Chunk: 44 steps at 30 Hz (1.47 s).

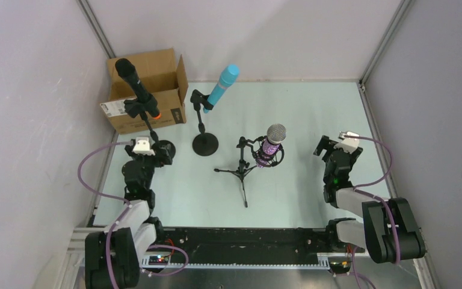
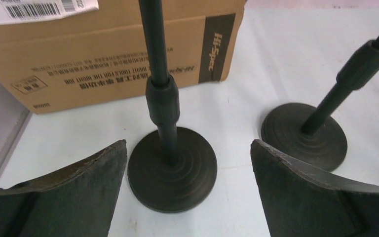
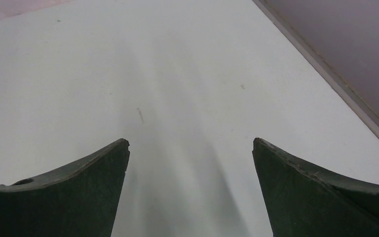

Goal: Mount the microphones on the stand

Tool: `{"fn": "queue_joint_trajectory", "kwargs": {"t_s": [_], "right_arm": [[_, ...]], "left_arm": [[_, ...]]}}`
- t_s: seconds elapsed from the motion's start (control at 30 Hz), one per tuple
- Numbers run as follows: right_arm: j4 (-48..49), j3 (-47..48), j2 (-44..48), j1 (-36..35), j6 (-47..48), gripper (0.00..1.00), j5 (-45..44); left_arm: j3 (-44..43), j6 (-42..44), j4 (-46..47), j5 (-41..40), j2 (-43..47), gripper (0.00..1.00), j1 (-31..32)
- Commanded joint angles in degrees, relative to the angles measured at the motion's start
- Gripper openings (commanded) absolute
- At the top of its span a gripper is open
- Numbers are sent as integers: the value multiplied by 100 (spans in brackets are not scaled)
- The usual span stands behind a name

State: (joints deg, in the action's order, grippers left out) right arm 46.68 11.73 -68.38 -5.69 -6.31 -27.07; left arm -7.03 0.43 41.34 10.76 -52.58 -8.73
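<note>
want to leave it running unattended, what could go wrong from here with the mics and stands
1. The left gripper, jaws open, sits low facing the round base of the stand that holds the black microphone; a nudge could tip that tall stand toward the cardboard box.
2. The tripod stand spreads thin legs between the arms; a sweeping arm might snag one and topple the purple microphone.

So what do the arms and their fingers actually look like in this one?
The left arm and right arm are black, each with a white block at the wrist and a looping purple cable. The fingers are dark, curved wedges tapering to scuffed edges.
</note>
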Motion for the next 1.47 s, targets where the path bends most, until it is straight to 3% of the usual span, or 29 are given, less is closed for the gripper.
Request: {"fn": "queue_joint_trajectory", "kwargs": {"t_s": [0.0,0.27,0.4,0.47,0.53,0.6,0.7,1.43], "right_arm": [[1066,-135,-158,-196,305,100,15],[2289,-564,-512,-550,564,100,-432],[2551,-580,-698,-513,687,99,-228],[2361,-589,-756,-254,473,99,338],[2764,-524,-1137,-73,494,100,548],[1606,-162,-918,34,250,99,711],[1039,141,-937,465,-16,99,1191],[1208,84,-925,429,24,99,1136]], "left_arm": [[184,-1,1616,11,-399,98,-125],[566,-154,3250,133,-1385,98,-136],[377,-243,3198,-99,-1631,98,-132],[254,-252,3104,-137,-1836,98,-136],[45,-303,2904,-179,-2018,98,-133],[-126,-191,2482,-333,-1969,98,-16],[-211,-103,2379,-472,-1977,98,121],[-234,-51,2266,-775,-1952,98,283]]}}
